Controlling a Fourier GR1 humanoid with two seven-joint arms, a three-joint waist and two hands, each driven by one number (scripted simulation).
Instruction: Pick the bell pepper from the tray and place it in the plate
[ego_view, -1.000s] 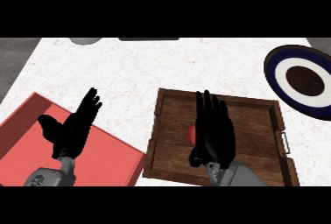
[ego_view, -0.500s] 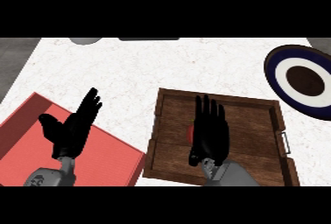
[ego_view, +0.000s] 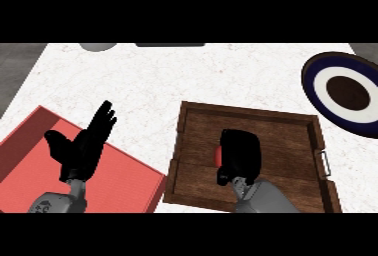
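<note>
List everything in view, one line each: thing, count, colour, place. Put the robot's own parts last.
counter: one, white with faint marbling, fills most of the view
tray: one, dark brown wood with a metal handle on its right side, centre right
bell pepper: one, red, in the tray, mostly hidden under the right hand
plate: one, dark blue rim, white ring, dark brown centre, upper right, cut by the edge
red mat or shallow tray: one, lower left
grey round item: one, top edge, partly seen
dark flat item: one, top edge
left hand: black, open, fingers up, over the red mat
right hand: black, fingers curled down over the bell pepper
</note>
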